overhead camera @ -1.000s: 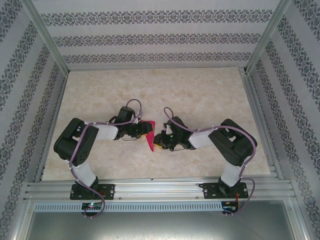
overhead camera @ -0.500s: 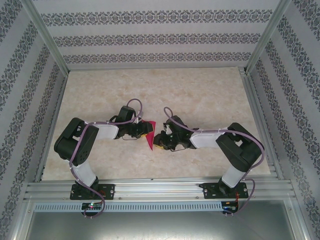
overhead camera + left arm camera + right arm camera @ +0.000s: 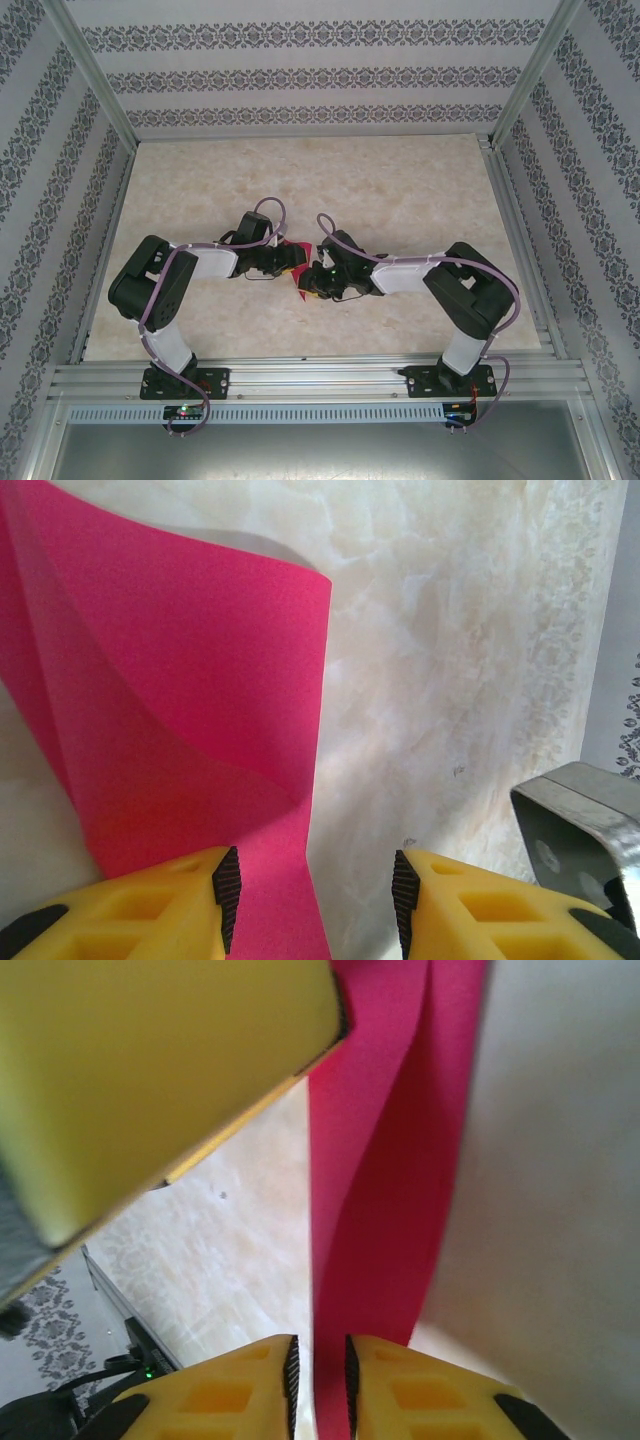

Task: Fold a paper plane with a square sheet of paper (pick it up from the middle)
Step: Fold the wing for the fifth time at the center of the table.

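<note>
While both arms reach inward and meet near the middle of the marbled worktop, the square sheet of paper stands between them, raised on edge and bowed into a loose curl rather than lying flat. Seen from the left wrist, the magenta sheet rises in a smooth curve with a soft diagonal bend across it, and its lower part passes down between the yellow fingers. The left hand is held fairly wide. One ribbed black pad sits right at the paper, while the other stands well apart from it, with bare worktop in the gap. From the right wrist, the right hand is set to a narrow slot with the paper's lower edge still loose in it. The sheet runs straight up from the pads as a tall strip of two overlapping layers. A yellow finger of the left hand looms just beside that strip. From above, magenta shows between the two wrists, nearer the arms' bases than the patterned far wall.
</note>
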